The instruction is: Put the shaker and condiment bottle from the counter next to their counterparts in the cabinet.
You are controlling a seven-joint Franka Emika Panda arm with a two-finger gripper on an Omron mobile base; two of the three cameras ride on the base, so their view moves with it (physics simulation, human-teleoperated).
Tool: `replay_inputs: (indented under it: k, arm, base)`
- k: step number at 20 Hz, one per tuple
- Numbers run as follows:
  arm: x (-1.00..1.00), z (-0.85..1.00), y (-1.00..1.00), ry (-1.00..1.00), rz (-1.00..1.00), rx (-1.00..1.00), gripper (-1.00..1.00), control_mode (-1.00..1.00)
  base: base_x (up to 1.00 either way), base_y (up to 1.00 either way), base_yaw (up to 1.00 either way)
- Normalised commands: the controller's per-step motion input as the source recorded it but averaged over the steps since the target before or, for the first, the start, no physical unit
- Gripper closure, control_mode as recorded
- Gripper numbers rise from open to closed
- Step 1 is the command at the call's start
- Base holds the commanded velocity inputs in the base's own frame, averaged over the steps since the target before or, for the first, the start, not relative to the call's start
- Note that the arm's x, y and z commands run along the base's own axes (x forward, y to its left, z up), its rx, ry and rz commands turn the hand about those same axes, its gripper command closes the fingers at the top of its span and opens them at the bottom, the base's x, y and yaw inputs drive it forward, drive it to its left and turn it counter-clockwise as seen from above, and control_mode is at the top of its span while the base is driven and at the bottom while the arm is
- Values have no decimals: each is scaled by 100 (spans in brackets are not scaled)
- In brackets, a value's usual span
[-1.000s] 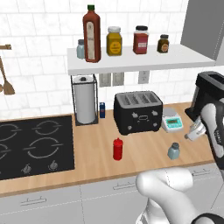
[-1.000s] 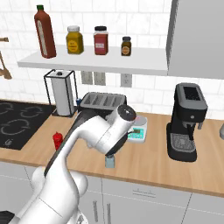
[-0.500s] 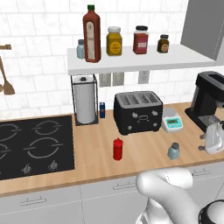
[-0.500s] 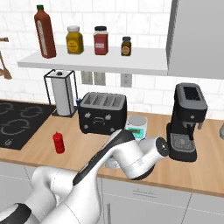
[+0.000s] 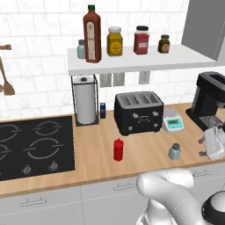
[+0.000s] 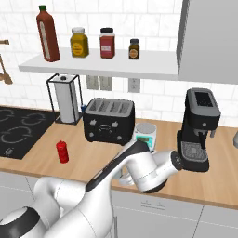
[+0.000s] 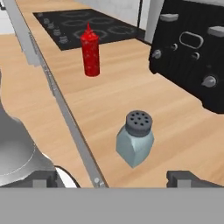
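Light-wood counter (image 5: 145, 151) runs under a white open wall shelf (image 5: 145, 60), with a black stovetop (image 5: 35, 145) set in at the left. On the counter stand a black toaster (image 5: 138, 112), a paper-towel roll in a wire holder (image 5: 85, 103) and a black coffee machine (image 5: 210, 101). The small all-red squeeze bottle with a pointed cap (image 5: 118, 150) stands upright in front of the toaster. The small pale blue-green shaker with a grey perforated cap (image 5: 174, 151) stands near the counter's front edge, right of the red bottle and well apart from it. The tool (image 7: 113, 179) hovers just short of the shaker, its fingertips (image 7: 181, 178) spread wide and holding nothing. On the shelf, a small blue-grey shaker (image 5: 81, 49) stands just beside a tall dark-red labelled bottle with a green cap (image 5: 92, 34).
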Motion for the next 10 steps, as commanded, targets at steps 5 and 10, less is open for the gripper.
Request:
replay_inputs:
  k: [5, 10]
  arm:
    - [8, -15, 15, 0, 4, 1, -100, -100]
    - [10, -7, 16, 0, 0, 5, -100, -100]
  base:
    - [0, 0, 0]
    - [0, 0, 0]
